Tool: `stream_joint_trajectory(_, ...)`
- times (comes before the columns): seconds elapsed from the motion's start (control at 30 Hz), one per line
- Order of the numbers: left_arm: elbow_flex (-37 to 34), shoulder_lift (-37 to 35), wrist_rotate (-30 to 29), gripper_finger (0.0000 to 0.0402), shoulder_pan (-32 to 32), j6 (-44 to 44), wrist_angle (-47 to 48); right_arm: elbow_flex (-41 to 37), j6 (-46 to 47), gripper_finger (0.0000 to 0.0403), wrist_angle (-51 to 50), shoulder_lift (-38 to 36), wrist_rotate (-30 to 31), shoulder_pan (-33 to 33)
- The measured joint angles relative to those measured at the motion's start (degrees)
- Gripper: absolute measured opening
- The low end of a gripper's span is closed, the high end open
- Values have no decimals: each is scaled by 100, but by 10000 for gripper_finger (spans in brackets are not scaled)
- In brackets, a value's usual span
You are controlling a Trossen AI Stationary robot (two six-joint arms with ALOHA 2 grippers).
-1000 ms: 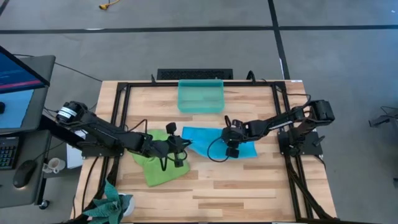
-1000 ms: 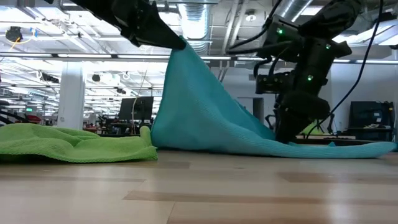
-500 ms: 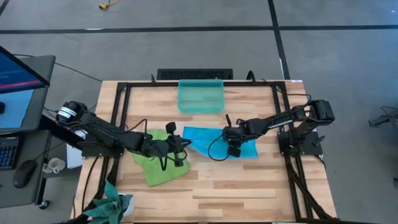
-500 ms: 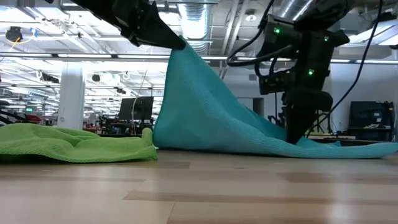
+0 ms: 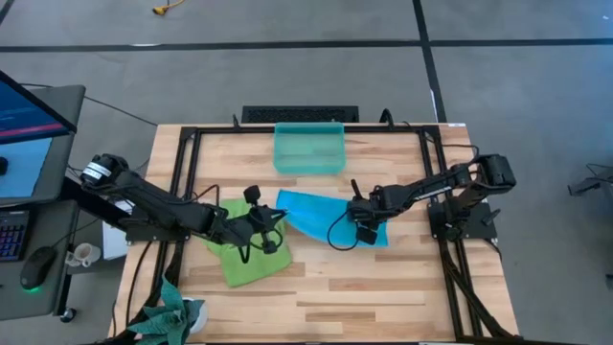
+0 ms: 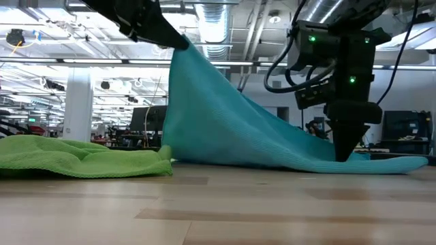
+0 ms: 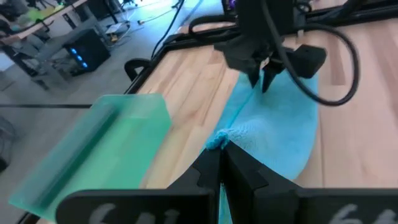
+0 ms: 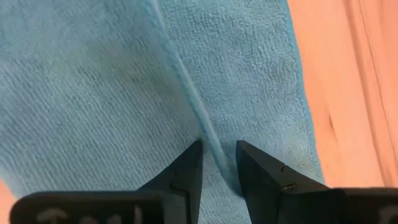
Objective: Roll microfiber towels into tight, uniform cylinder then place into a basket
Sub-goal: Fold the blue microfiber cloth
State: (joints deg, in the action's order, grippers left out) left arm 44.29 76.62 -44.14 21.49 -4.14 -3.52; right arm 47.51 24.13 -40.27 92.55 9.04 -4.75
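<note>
While the green towel (image 5: 247,261) lies crumpled on the worktop (image 5: 383,287) beneath the left arm, the left gripper (image 5: 275,219) has its jaws closed tight on one corner of the blue towel (image 5: 321,213). In the left wrist view that corner (image 7: 219,138) bunches up right at the tips of the two dark fingers (image 7: 239,168), and the cloth runs forward from the jaws toward the other arm. Seen from the low view, the left gripper (image 6: 178,42) holds the corner well above the worktop, so the blue towel (image 6: 225,122) hangs from the jaws like a tent and slopes down to the wood on the far side. The green towel (image 6: 82,156) rests flat, just beside the foot of the raised blue cloth.

Beyond both sets of jaws, at the far edge of the worktop, the basket (image 5: 308,149) stands apart from both towels; in the left wrist view it shows as a pale green bin (image 7: 93,149) off to one side of the fingers.

Further right, the right gripper (image 5: 368,230) points down onto the other end of the blue towel. Its jaws stand narrowly parted, and in the right wrist view a raised ridge of the blue towel (image 8: 193,93) runs straight in between the two fingers (image 8: 186,171). In the low view the right gripper (image 6: 346,155) reaches the low, flat end of the cloth, near the worktop.
</note>
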Motion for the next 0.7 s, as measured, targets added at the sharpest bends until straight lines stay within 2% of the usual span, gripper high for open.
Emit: stream_joint_trajectory(0.7, 0, -35, -8, 1, 81, -15, 19, -1, 942, 118, -1046, 0, 20, -492)
